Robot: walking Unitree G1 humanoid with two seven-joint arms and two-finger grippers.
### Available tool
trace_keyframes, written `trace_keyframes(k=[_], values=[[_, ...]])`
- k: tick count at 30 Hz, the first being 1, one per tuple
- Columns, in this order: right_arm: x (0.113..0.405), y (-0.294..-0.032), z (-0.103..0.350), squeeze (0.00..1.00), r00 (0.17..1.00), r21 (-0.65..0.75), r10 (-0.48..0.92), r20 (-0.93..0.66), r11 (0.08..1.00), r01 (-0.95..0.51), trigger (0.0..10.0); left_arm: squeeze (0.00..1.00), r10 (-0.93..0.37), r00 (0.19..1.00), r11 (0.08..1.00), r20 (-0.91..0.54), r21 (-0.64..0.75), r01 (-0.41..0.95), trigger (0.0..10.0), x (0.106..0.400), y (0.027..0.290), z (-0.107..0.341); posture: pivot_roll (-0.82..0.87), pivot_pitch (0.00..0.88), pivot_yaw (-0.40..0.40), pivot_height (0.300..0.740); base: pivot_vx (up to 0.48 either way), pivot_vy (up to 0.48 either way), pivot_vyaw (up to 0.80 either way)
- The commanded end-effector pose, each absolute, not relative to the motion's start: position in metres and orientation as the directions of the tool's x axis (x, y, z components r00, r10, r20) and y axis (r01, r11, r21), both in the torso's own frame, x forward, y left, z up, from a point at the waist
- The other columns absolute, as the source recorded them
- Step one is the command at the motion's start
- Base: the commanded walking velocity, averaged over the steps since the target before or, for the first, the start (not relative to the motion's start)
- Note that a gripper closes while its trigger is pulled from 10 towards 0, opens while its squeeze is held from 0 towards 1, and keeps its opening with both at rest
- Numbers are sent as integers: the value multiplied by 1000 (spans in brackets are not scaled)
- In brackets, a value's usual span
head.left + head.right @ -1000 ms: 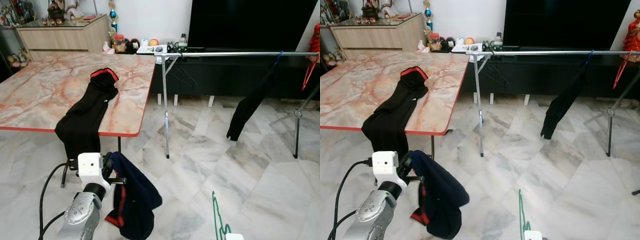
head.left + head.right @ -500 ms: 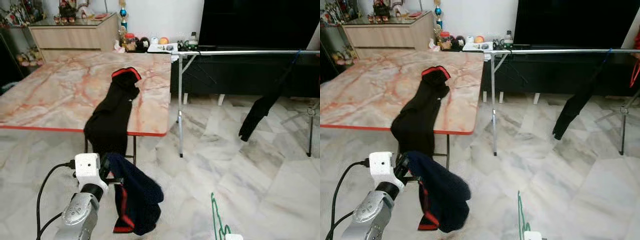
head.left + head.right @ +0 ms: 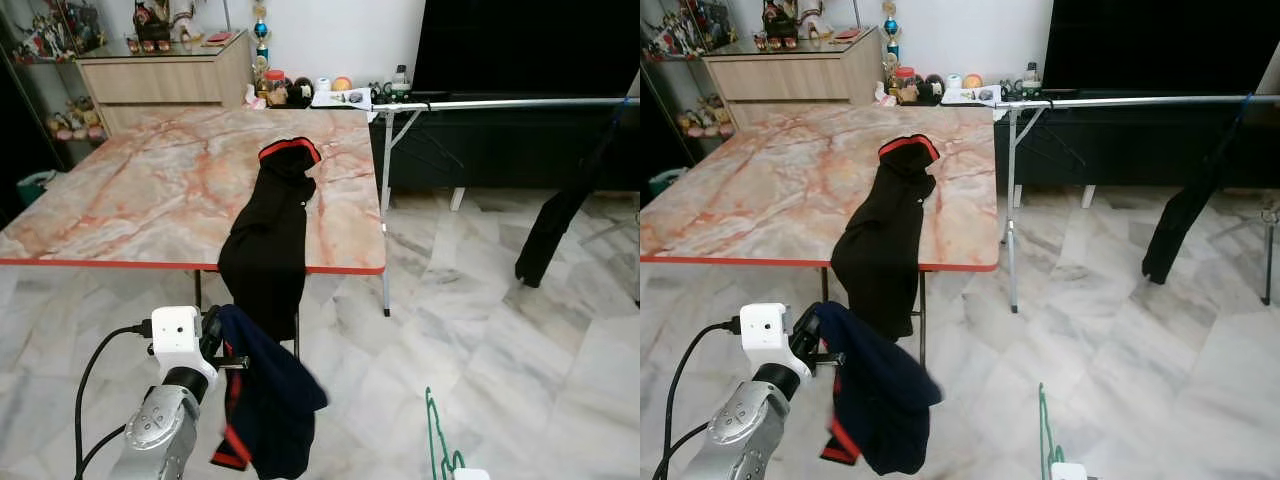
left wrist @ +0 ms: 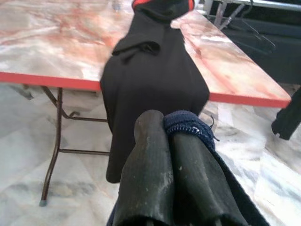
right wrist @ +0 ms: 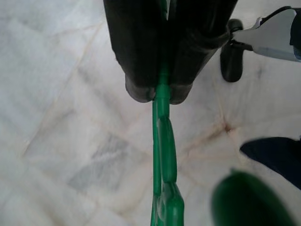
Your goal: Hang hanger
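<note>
At the far left a sideboard [image 3: 165, 80] stands against the wall, with small ornaments on top. In front of it is a marble-patterned table [image 3: 130, 190] with a red edge. A black garment [image 3: 270, 235] with a red collar lies across the table's right part and droops over its near edge.

Low in the foreground, the left gripper [image 4: 175, 136] has its fingers pressed together on a fold of a navy garment [image 3: 268, 400], which hangs down from it over the floor; a red trim shows along its lower left edge.

Right of the table, a metal clothes rail [image 3: 510, 102] runs across in front of a black TV unit [image 3: 520, 145]. What looks like a thin dark hanger [image 3: 432, 148] dangles near the rail's left leg, though it is too faint to be sure. Further right, a black garment hangs from the rail [image 3: 560, 215].

At the bottom right, the right gripper [image 5: 161, 92] pinches a green hanger [image 5: 162, 155] between its closed fingers. The hanger sticks up above the pale marble floor [image 3: 480, 330], well apart from the rail.
</note>
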State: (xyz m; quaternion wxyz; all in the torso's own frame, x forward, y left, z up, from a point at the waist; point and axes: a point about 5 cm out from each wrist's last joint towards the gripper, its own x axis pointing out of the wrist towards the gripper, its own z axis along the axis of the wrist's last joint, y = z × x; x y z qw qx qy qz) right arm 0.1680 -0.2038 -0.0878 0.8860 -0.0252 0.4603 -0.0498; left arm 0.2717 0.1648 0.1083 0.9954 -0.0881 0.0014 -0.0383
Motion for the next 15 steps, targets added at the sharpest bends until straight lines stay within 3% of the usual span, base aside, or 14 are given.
trace_keyframes(k=[1,8,15], values=[[164,-201,-90,0,560,-79,-104,-822,994,69,10000,0,-83,995,984,62,-151,91,10000,273,164,120,151,0,34,740,0,0,0],[164,-200,-90,0,560,-79,-104,-822,995,68,10000,0,-64,993,981,97,-176,81,10000,272,166,125,152,0,34,740,0,0,0],[165,-196,-90,0,562,-76,-99,-822,995,64,10000,0,-84,991,989,105,-112,95,10000,272,181,127,157,0,33,740,0,0,0]])
